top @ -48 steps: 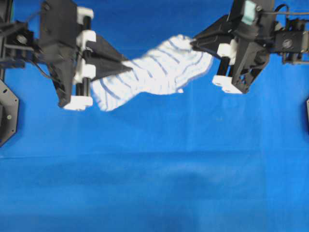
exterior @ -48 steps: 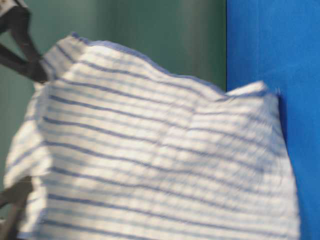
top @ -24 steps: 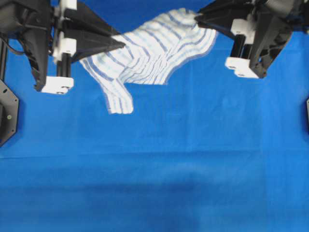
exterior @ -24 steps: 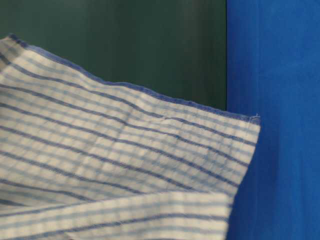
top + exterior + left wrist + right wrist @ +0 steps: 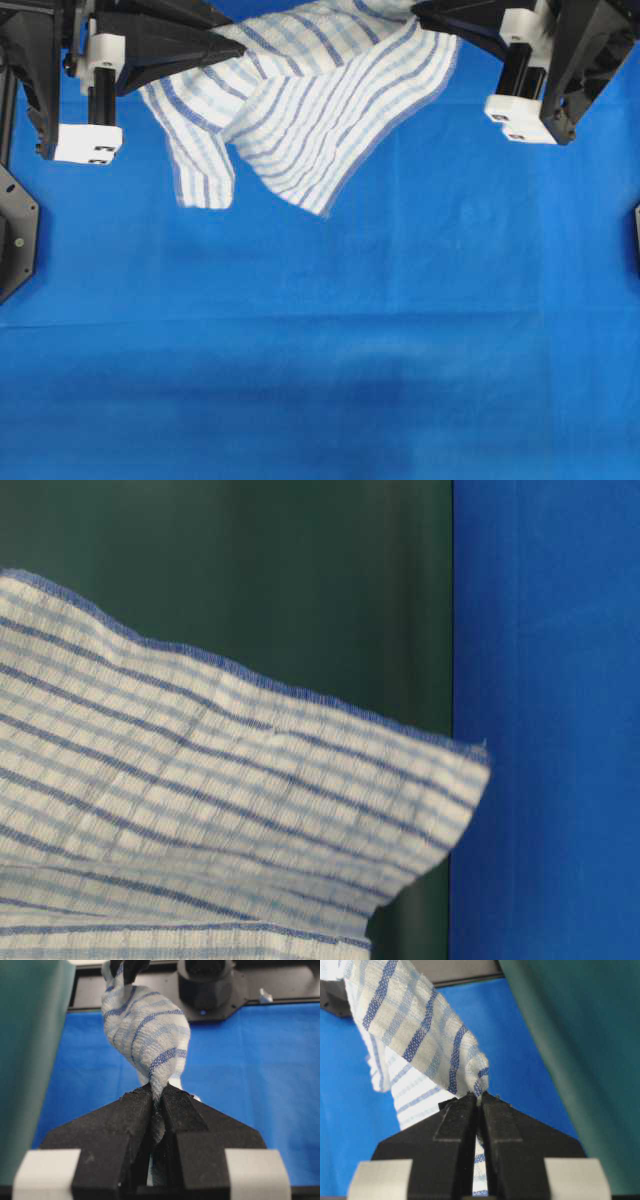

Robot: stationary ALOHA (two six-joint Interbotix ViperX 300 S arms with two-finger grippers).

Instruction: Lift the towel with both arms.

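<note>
Pinching the towel (image 5: pixel 300 110), left hand (image 5: pixel 157 1097) and right hand (image 5: pixel 476 1097), top edge cropped overhead

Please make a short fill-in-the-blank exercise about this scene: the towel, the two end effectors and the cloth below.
1. The striped towel is held by ____ end effectors.
2. The left end effector is ____ on one end of the towel.
3. The cloth covering the table is plain ____.
4. In the right wrist view, the right end effector pinches the towel at its ____.

Missing words: two; shut; blue; tips
</note>
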